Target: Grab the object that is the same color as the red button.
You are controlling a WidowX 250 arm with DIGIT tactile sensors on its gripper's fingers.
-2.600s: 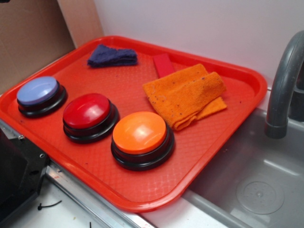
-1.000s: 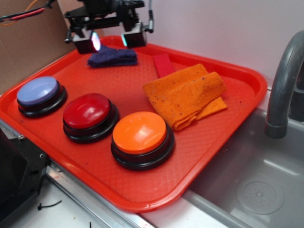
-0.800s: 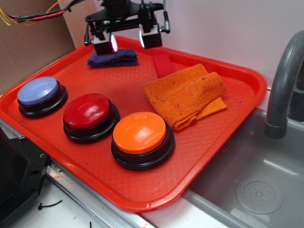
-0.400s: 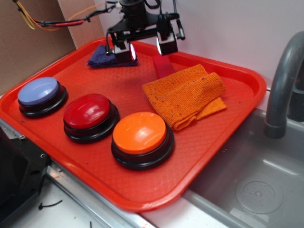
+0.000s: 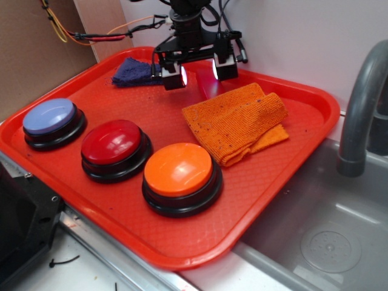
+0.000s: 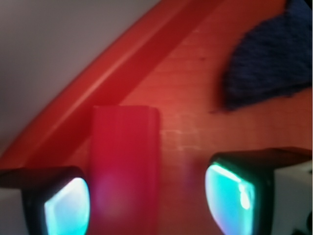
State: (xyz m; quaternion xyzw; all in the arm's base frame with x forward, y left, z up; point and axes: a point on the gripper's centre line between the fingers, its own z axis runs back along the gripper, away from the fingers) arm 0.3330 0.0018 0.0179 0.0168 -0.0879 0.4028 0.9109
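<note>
The small flat red block [image 6: 124, 161] lies near the far rim of the red tray [image 5: 182, 248]. In the wrist view it sits between my fingers, closer to the left one. In the exterior view my gripper [image 5: 199, 71] hangs over it and hides only a small part of it. The gripper [image 6: 149, 200] is open and empty, its jaws wide apart just above the tray. The red button [image 5: 112, 142], with a glossy dark red dome on a black base, stands at the front left, well away from the gripper.
An orange cloth [image 5: 239, 121] lies just right of the gripper. A dark blue cloth [image 5: 133, 71] lies to its left and shows in the wrist view [image 6: 269, 63]. An orange button [image 5: 179, 170] and a blue button [image 5: 50, 117] flank the red one. A sink [image 5: 327, 230] and faucet [image 5: 361, 103] are at right.
The gripper came into view at the back left over the blue cloth, then moved right and down to sit over the red block. Its jaws stayed open. Nothing else moved.
</note>
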